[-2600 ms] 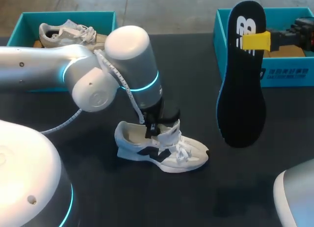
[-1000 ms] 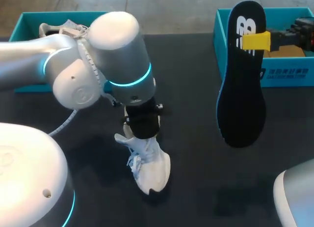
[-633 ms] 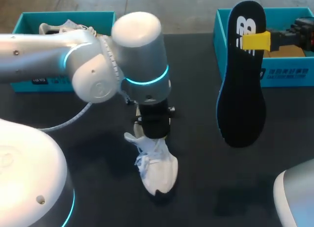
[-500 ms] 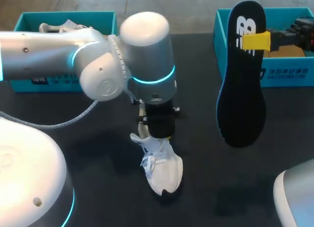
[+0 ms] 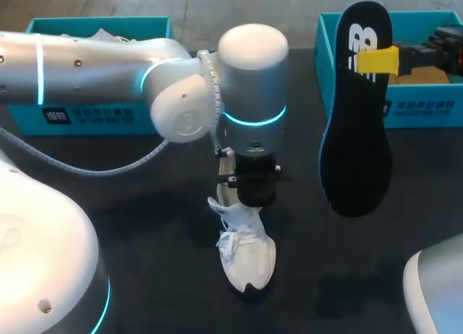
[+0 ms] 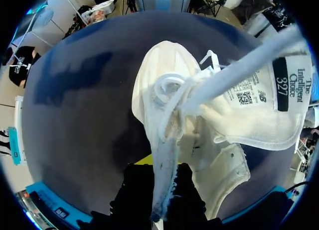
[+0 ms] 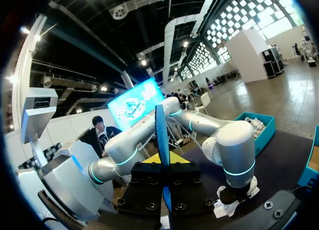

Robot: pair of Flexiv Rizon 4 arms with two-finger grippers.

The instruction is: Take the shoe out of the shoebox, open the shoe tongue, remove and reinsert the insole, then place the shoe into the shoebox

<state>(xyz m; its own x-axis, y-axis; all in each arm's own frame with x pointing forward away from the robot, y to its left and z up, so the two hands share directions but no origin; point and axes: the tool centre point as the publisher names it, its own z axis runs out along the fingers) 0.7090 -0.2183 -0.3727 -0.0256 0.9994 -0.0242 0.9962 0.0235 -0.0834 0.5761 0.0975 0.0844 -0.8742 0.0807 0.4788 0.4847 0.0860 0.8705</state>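
Twice pinching: pressing the left gripper (image 6: 162, 180) onto both sides of the collar of the white shoe (image 5: 247, 256) in the middle of the table (image 5: 130, 240), toe pointing toward the near edge; clamping the right gripper (image 5: 376, 61) on the black insole (image 5: 358, 131), hanging upright in front of the right shoebox (image 5: 427, 106).

the shoe (image 5: 248, 258) is soft white cloth, the insole (image 5: 358, 153) matt black, the table (image 5: 145, 233) smooth.
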